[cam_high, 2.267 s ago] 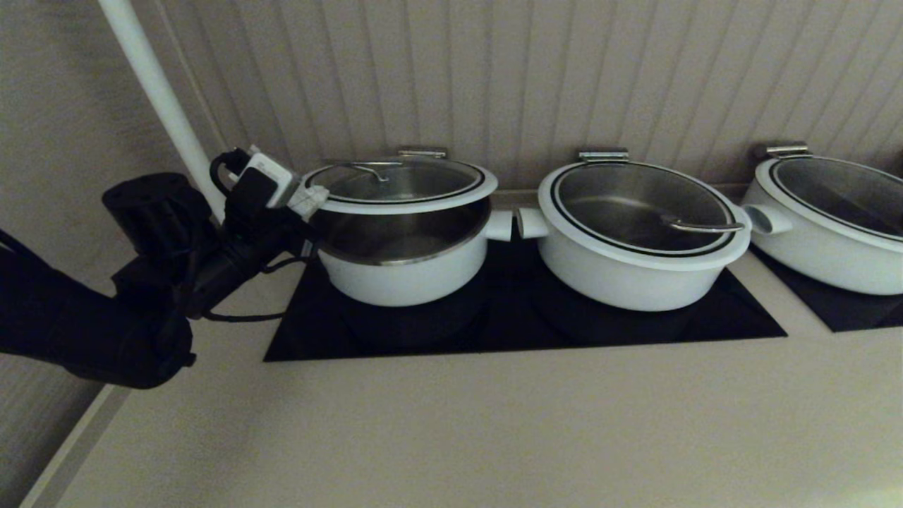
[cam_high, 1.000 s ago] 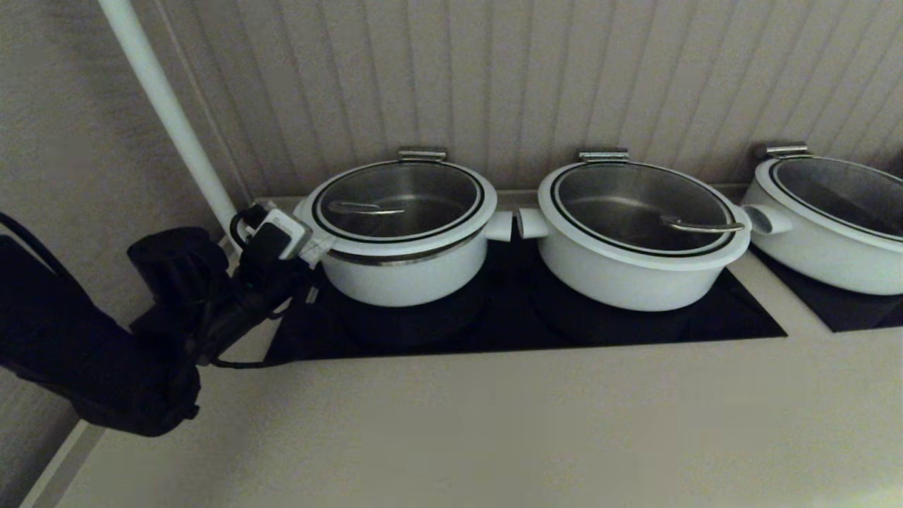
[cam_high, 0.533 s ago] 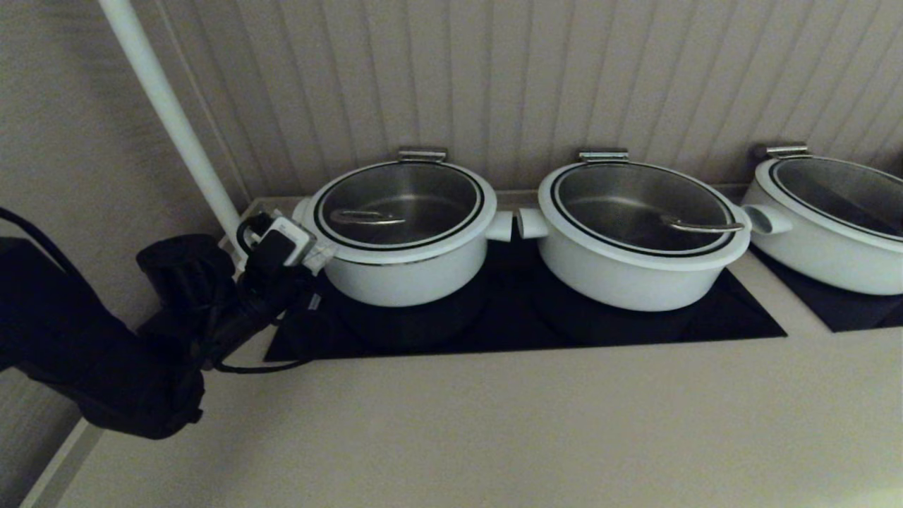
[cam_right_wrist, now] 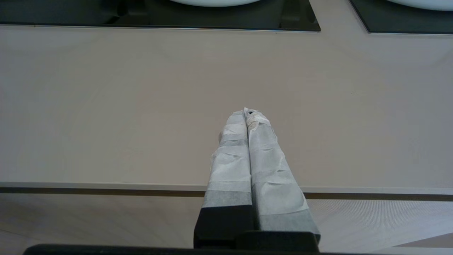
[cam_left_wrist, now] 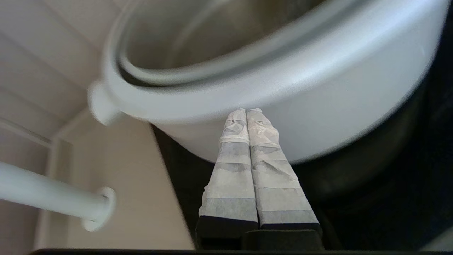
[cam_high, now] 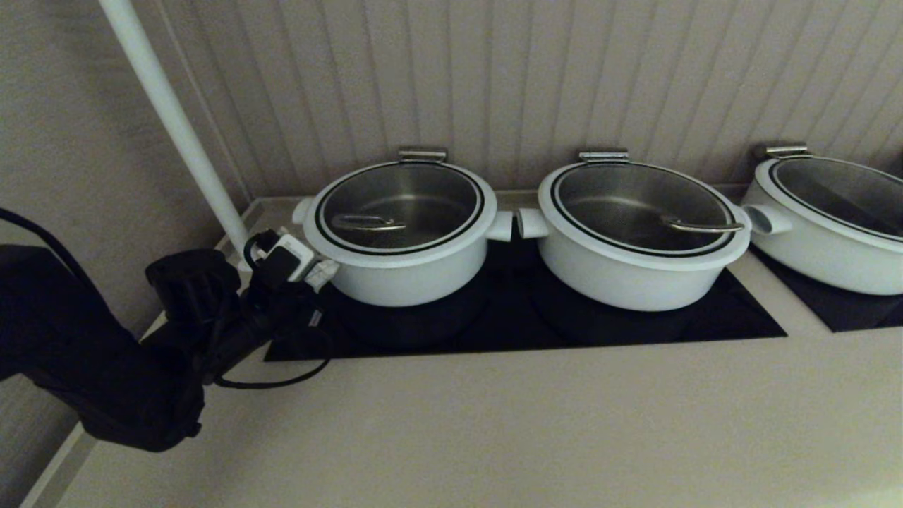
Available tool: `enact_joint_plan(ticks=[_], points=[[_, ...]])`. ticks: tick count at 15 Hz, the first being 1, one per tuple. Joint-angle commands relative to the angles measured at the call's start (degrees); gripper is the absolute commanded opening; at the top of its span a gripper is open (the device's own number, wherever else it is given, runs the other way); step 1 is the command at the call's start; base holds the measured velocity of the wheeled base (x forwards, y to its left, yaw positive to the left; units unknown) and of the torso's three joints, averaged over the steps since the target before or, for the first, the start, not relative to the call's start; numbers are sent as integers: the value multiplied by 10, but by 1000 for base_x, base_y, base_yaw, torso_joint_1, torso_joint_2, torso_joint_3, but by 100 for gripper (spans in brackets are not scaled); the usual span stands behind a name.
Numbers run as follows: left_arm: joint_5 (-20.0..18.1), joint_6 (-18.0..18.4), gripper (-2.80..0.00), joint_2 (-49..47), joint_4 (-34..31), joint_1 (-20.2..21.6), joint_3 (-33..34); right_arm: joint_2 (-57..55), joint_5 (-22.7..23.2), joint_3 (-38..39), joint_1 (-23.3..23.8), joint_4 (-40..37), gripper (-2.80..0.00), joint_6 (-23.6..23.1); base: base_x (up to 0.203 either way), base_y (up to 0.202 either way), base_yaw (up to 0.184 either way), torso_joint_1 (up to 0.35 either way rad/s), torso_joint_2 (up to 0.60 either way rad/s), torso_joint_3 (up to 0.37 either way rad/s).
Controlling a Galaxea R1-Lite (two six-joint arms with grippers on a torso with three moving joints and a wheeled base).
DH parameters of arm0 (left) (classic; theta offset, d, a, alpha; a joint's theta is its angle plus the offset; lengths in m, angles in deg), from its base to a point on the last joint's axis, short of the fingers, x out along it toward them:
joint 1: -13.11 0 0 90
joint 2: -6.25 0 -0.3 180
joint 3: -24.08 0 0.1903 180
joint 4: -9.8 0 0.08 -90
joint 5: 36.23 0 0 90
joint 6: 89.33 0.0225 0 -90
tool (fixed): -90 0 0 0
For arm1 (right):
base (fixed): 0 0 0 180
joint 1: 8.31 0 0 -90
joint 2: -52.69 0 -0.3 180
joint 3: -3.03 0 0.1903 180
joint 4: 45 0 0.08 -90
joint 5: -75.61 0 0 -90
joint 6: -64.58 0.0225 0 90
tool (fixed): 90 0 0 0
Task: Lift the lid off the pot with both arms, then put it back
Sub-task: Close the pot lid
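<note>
The pot (cam_high: 405, 271) stands at the left of the black cooktop, white with stubby side handles. The glass lid (cam_high: 398, 201) with its thin steel loop handle (cam_high: 367, 224) sits closed on it. My left gripper (cam_high: 326, 269) is shut and empty, its tips just below the lid's rim at the pot's left side; in the left wrist view the tips (cam_left_wrist: 246, 111) lie against the pot's white wall (cam_left_wrist: 318, 102). My right gripper (cam_right_wrist: 246, 112) is shut and empty over the bare counter near its front edge, out of the head view.
Two wider white pots (cam_high: 635, 261) (cam_high: 825, 226) with glass lids stand to the right on black cooktops (cam_high: 635, 321). A white pipe (cam_high: 169, 120) rises beside the left arm at the wall corner. The beige counter (cam_high: 494, 430) spreads in front.
The lid was raised at its left edge by my left gripper, then came down and closed on the pot. The left gripper has since dropped below the rim and drawn back a little.
</note>
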Motion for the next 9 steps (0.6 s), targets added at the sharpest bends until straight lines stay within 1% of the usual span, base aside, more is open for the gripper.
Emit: enact_joint_plan(ticks=[1,9], points=[[-1,2,-280,-2,7,0,2,0,0,0,0,-1,-280,0,0,0,0,0,0,0],[1,2,-280,35,8,0,33,0,0,0,0,-1,-280,-1,0,0,0,0,0,0]])
